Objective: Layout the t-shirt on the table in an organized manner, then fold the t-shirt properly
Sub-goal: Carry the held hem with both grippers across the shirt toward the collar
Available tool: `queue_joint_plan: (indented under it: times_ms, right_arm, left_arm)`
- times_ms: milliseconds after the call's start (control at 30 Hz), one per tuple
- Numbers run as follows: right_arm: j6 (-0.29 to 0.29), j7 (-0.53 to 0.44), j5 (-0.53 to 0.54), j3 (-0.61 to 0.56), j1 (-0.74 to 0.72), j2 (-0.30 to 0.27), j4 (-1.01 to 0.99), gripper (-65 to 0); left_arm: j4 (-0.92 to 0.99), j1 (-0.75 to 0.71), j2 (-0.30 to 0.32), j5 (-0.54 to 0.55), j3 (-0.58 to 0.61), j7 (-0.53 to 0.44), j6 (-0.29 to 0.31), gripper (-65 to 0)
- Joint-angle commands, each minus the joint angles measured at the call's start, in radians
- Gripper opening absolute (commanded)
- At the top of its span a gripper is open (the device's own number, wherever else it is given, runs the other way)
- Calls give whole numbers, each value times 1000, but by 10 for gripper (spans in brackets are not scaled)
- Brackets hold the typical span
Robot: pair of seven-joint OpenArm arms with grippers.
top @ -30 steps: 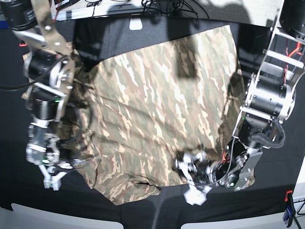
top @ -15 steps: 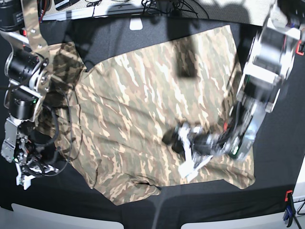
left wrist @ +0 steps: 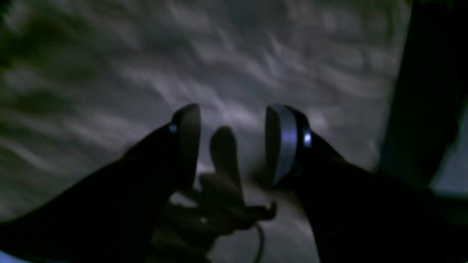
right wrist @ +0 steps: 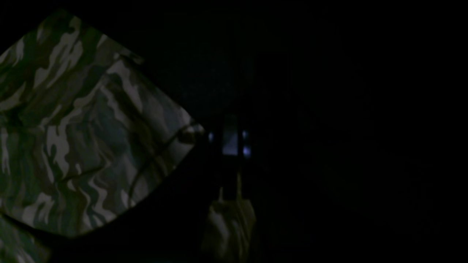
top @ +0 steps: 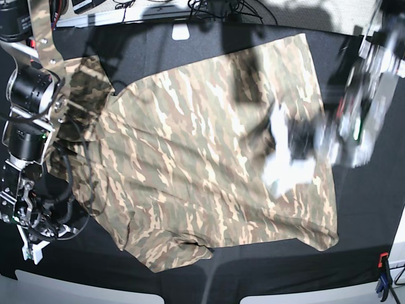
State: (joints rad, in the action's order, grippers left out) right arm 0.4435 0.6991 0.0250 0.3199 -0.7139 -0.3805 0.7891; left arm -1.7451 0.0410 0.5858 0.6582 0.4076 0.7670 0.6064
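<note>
T-shirt: one, I see it spread mid-frame on the table, sleeve cut off upper left | left gripper: motion-blurred over shirt's right half, jaws apart, pinching nothing | right gripper: lower left, dark, pressed together beside the shirt's edge

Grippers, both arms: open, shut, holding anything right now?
Left gripper: open, holding nothing, above the camouflage-print t-shirt.
Right gripper: shut, holding nothing visible, over the black-cloth table.
</note>
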Motion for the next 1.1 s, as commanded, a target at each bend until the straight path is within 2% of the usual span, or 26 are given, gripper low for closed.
queue_joint_plan:
  times_ms: [0,33,67,200,267,467,600,700,767,867,967,1067]
  right_arm:
    - [13,-17,5,0,-24,-15,30,-650]
    - [21,-21,5,0,-8,-15,47,-650]
    - [27,-29,9,0,15,-15,71,-650]
    - [37,-68,13,0,164,-15,238,-650]
    - [36,-82,12,0,260,-16,355,-650]
    - [36,-95,12,1,528,-15,734,-650]
    - [35,-85,13,1,668,-14,930,-650]
    - [35,-85,14,1,771,-6,1038,-650]
    - [35,-85,45,2,841,5,1101,-650]
    - [36,-87,145,2,947,23,1182,-650]
    - [41,-85,221,2,1032,53,1249,-650]
    - [68,-59,294,2,1099,85,1290,-650]
  left_arm:
    - [-45,-28,10,40,-6,-27,7,-390]
    - [-66,-74,11,42,-7,-28,5,-390]
    - [-80,-114,10,32,-10,-40,-29,-390]
    - [-101,-219,-18,-103,-51,-94,-269,-390]
    - [-101,-253,-47,-119,-101,-94,-330,-390]
    - [-106,-329,-146,-95,-285,-77,-333,-390]
    - [-119,-380,-159,-17,-405,-36,-333,-390]
    - [-127,-426,-158,-18,-492,-34,-333,-390]
    - [-129,-457,-158,2,-544,-34,-333,-390]
    - [-129,-499,-159,79,-599,-33,-309,-390]
    - [-129,-526,-159,95,-613,-29,-284,-390]
    - [-129,-549,-159,116,-613,-26,-285,-390]
